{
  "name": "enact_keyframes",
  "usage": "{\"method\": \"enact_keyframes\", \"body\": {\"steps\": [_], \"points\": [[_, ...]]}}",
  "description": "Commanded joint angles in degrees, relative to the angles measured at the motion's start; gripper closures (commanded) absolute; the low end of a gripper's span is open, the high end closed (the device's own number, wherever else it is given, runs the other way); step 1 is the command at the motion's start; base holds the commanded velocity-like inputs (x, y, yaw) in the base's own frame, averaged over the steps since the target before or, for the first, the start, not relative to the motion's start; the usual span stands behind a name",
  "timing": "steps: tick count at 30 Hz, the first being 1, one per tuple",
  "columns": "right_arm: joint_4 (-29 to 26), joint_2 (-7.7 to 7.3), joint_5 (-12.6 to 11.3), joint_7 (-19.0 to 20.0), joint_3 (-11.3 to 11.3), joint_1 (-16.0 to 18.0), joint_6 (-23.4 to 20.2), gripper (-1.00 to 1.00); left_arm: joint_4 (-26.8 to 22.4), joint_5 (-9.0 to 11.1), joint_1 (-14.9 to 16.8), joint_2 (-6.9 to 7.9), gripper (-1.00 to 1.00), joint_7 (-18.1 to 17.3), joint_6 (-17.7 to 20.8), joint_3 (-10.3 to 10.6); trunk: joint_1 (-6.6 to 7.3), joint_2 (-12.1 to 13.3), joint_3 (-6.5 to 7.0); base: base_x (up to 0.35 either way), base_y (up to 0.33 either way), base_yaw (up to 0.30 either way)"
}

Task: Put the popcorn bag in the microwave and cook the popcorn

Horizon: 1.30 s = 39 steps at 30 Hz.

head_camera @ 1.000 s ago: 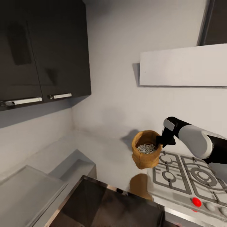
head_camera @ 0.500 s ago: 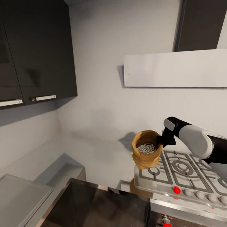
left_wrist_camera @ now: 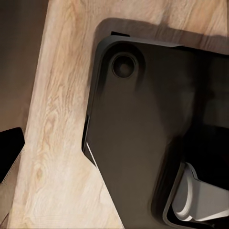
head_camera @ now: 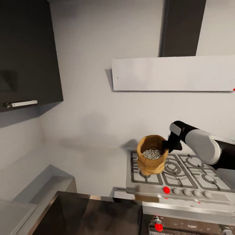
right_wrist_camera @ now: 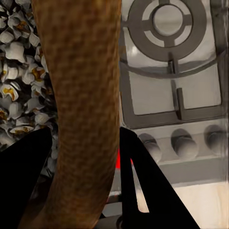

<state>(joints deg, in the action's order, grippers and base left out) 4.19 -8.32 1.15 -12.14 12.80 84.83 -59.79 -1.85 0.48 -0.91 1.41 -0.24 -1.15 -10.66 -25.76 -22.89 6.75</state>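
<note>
The mustard-tan popcorn bag (head_camera: 150,164) hangs in the air above the front left of the gas hob (head_camera: 182,174). Greyish popcorn (head_camera: 152,154) fills its open mouth. My right gripper (head_camera: 167,146) is shut on the bag's rolled rim from the right. In the right wrist view, both black fingers (right_wrist_camera: 28,181) clamp the rim of the bag (right_wrist_camera: 86,86), with popcorn (right_wrist_camera: 16,71) inside. The left wrist view shows a black finger (left_wrist_camera: 9,152) at the edge; its state is unclear. The microwave is out of view.
The grey countertop (head_camera: 88,166) runs left of the hob into the corner. A white hood panel (head_camera: 173,73) hangs above, and a dark upper cabinet (head_camera: 26,55) sits at the left. A dark glossy unit (head_camera: 91,215) lies below. The left wrist view looks down at wood floor (left_wrist_camera: 57,143) and my dark base (left_wrist_camera: 157,124).
The camera has swung to the right, so the cabinet slid left and the hob came under the bag. The bag stays held in the right gripper.
</note>
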Motion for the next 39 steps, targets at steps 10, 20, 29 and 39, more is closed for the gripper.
{"method": "enact_keyframes", "body": {"steps": [10,20,29,39], "points": [[0.11,-0.02,0.08,-0.43,0.56,0.07,0.03,1.0,-0.08,0.05,-0.05,-0.01,-1.0,-0.03,-0.08,-0.23,-0.02,-0.03,0.32,0.0,0.0,-0.285],[0.11,-0.03,0.08,-0.43,0.56,0.08,0.03,1.0,-0.08,0.05,-0.05,0.06,-1.0,-0.03,-0.08,-0.23,-0.02,-0.03,0.68,0.0,0.0,-0.266],[0.11,-0.49,0.08,-0.43,0.48,0.04,0.07,1.0,-0.08,0.05,-0.05,0.05,-1.0,-0.03,-0.08,-0.23,-0.02,-0.03,0.83,0.0,0.0,-0.279],[0.11,-0.49,0.08,-0.42,0.54,0.06,0.08,1.0,-0.08,0.05,-0.05,0.07,-1.0,-0.03,-0.08,-0.19,-0.02,-0.03,0.83,0.0,0.0,-0.289]]}}
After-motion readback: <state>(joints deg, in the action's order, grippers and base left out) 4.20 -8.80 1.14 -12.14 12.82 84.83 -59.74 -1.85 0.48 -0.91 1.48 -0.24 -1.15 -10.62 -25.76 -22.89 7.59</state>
